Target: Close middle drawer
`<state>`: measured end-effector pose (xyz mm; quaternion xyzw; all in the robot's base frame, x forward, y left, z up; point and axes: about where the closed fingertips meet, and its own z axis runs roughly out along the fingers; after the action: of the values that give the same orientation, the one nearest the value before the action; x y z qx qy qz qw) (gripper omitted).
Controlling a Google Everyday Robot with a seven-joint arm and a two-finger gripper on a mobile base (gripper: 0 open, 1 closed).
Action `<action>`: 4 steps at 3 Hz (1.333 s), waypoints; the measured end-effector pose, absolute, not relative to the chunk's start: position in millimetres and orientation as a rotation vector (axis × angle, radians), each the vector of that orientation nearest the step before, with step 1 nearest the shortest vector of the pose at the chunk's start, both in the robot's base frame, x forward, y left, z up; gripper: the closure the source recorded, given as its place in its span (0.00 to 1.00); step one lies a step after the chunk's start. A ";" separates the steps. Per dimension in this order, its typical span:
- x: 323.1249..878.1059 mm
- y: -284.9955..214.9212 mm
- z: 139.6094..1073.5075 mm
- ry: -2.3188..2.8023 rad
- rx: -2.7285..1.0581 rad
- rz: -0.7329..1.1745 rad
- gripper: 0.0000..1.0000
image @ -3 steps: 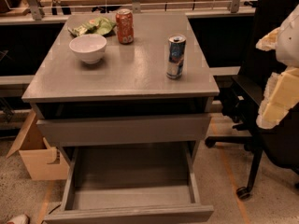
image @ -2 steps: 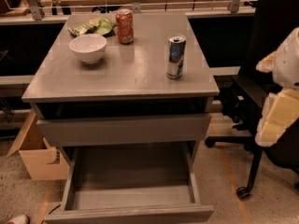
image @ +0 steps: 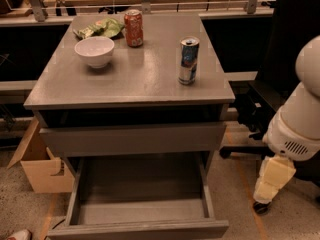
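Observation:
The middle drawer [image: 142, 194] of the grey cabinet [image: 125, 84] stands pulled far out toward me, under the taller first front [image: 132, 139]. Its plain grey box interior is empty and its front edge [image: 140, 229] runs along the bottom of the view. The lowest front is hidden beneath it. My gripper [image: 270, 184], a cream-coloured piece on the white arm [image: 300, 119], hangs to the right of the open drawer. It is level with the drawer's right side wall and apart from it.
On the cabinet top stand a white bowl [image: 94, 51], an orange can [image: 133, 28], a blue and silver can [image: 188, 60] and a green bag [image: 100, 29]. A cardboard box [image: 42, 164] sits on the floor at left. A black office chair [image: 280, 59] stands at right.
The arm has swung down and a little left, bringing the gripper from beside the cabinet top to the level of the open drawer. The drawer has not moved.

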<state>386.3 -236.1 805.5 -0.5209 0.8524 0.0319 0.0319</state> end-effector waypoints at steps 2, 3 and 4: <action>364.4 -226.8 745.2 2.731 -1.594 0.192 0.64; 363.8 -226.4 744.0 2.732 -1.596 0.193 0.87; 353.9 -216.9 709.7 2.791 -1.603 0.240 1.00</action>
<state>353.9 -216.9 709.7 -0.4963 0.8639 0.0742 -0.0428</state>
